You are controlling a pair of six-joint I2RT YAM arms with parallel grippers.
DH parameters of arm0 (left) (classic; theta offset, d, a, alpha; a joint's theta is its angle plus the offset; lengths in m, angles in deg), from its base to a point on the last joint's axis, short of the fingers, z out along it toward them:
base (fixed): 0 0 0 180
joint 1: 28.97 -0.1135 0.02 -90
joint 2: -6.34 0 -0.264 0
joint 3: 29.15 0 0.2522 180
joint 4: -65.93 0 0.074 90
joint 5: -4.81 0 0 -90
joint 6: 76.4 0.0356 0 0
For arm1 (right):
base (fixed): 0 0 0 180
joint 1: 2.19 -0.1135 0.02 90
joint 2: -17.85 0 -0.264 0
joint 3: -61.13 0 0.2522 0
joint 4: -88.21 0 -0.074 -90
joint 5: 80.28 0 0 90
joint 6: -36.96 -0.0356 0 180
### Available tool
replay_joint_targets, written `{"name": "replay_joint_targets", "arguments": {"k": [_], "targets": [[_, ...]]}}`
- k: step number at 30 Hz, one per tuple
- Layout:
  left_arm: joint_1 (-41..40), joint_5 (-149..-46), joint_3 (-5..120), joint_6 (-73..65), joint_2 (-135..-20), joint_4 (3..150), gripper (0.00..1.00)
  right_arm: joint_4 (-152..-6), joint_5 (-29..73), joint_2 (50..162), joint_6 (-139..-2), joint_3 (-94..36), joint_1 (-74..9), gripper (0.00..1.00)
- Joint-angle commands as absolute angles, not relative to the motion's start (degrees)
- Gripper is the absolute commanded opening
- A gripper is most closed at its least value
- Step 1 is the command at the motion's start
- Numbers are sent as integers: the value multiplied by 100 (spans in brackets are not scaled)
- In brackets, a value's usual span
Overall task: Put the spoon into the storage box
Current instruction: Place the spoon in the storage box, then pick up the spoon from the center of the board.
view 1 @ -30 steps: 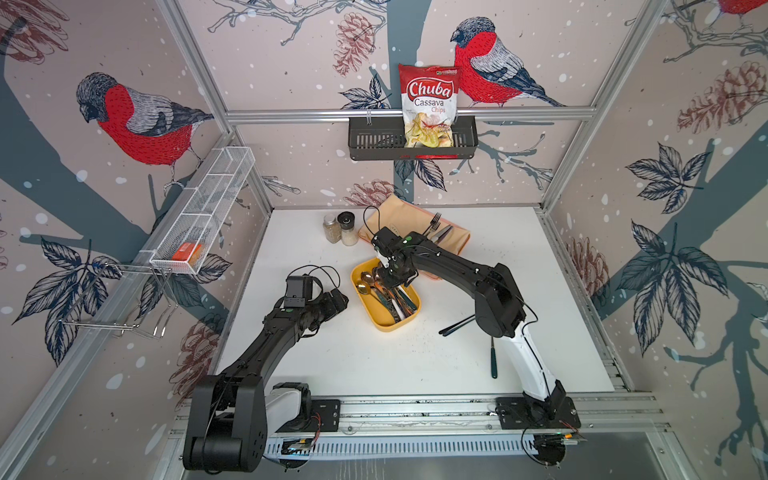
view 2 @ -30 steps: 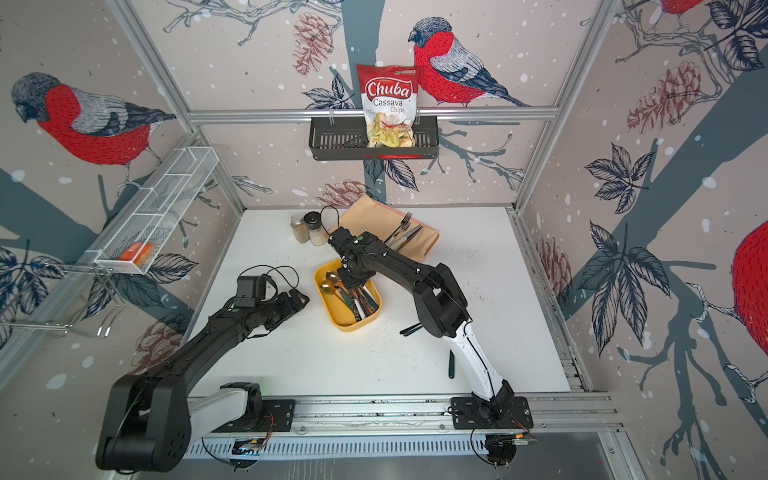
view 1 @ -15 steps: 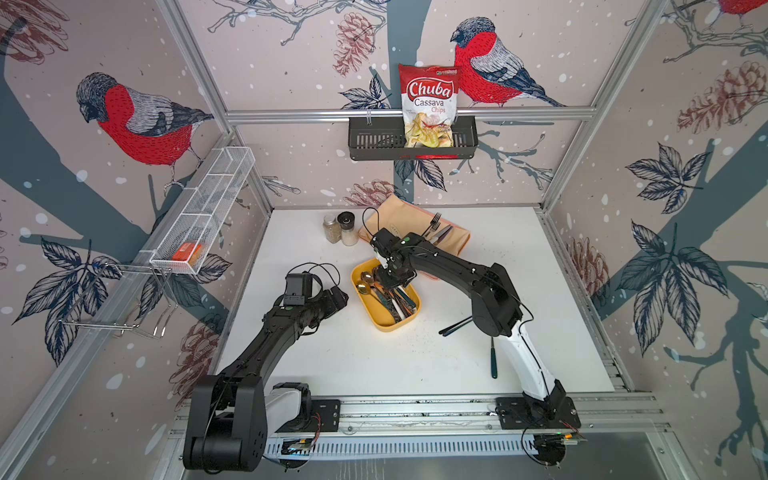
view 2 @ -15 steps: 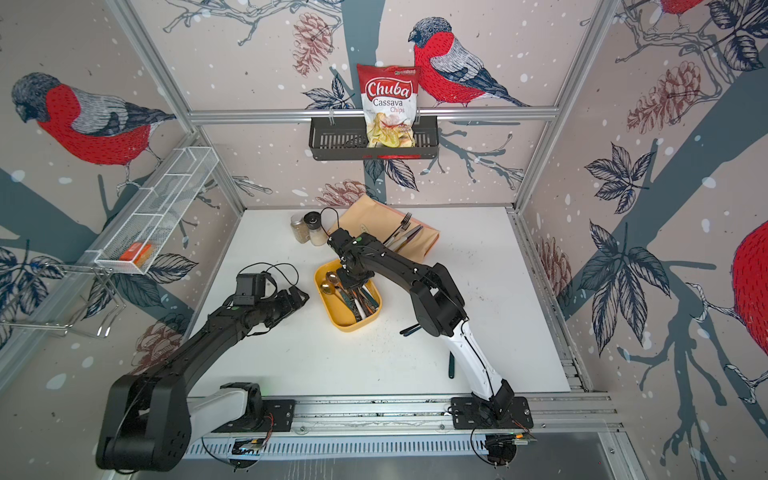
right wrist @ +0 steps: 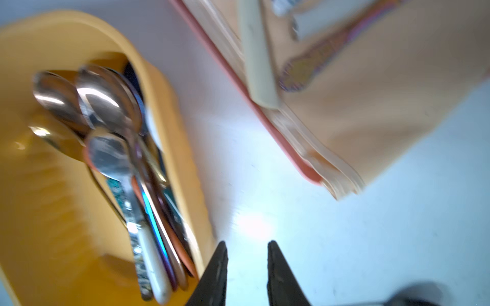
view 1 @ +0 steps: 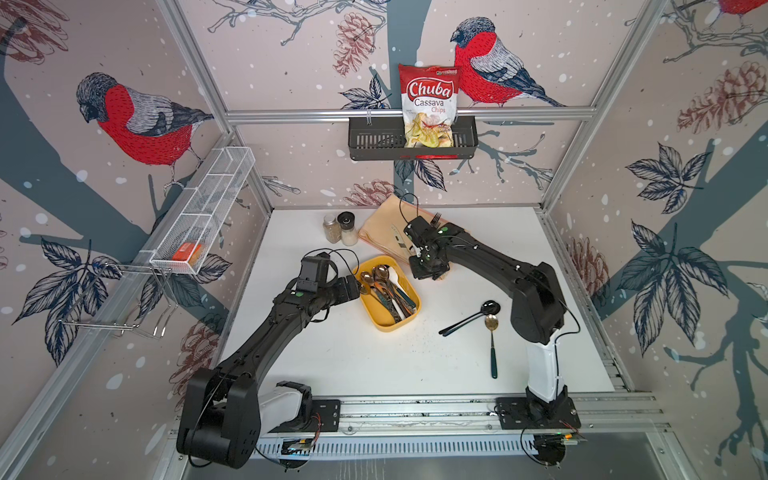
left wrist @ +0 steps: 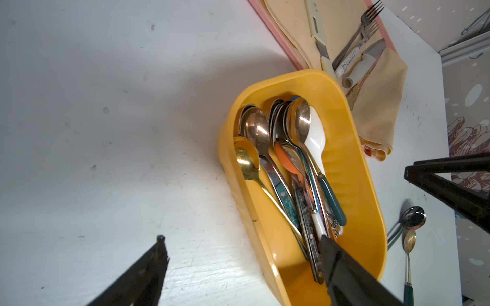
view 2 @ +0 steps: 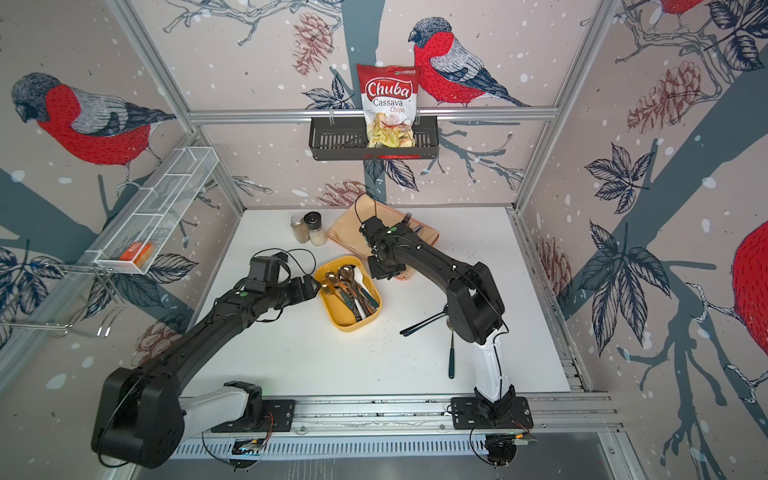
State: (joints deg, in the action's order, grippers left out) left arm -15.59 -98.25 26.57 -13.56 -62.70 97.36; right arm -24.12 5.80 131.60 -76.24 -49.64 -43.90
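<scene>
The yellow storage box (view 1: pixel 382 321) (view 2: pixel 345 323) lies mid-table with several spoons (left wrist: pixel 258 129) in it, bowls toward the back. My left gripper (view 1: pixel 353 286) (left wrist: pixel 242 238) is open and straddles the box's left wall (left wrist: pixel 265 238), one finger inside and one outside. My right gripper (view 1: pixel 426 272) (right wrist: pixel 247 242) hovers over bare table just beyond the box's far right rim (right wrist: pixel 183 164). Its jaws stand a little apart with nothing between them. A black spoon (view 1: pixel 490 308) (left wrist: pixel 412 214) and a gold spoon (view 1: pixel 491 322) (left wrist: pixel 409 239) with a dark green handle lie on the table to the right.
A beige cloth (view 1: pixel 382 226) on a pink mat at the back carries knives and forks (left wrist: pixel 363 29). Two spice jars (view 1: pixel 340 228) stand left of it. A black slotted basket (view 1: pixel 374 139) with a chips bag hangs on the back wall, and a white wire basket (view 1: pixel 199 216) on the left wall.
My right gripper has moved rightward off the storage box to the table beside it, and its jaws have parted. The left arm has moved up and toward the box.
</scene>
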Motion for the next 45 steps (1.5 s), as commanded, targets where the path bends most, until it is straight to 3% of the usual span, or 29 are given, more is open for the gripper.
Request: {"name": "replay_joint_targets", "arguments": {"k": [1,8,14,45], "targets": [[-1356,-9532,2824,-1146,-6387,9855,91,-2591,392,12585,-8267,-4139,-4154,30],[-1075,-9445,2996,-936,-6537,9885,91,-3026,475,11642,-8806,-2426,-3746,37],[-860,-9305,3152,-796,-6661,9992,91,-3420,618,11469,-8977,-1626,-3468,38],[-806,-9225,3097,-862,-6775,10059,91,-3676,661,11737,-8722,-1134,-3279,39]]}}
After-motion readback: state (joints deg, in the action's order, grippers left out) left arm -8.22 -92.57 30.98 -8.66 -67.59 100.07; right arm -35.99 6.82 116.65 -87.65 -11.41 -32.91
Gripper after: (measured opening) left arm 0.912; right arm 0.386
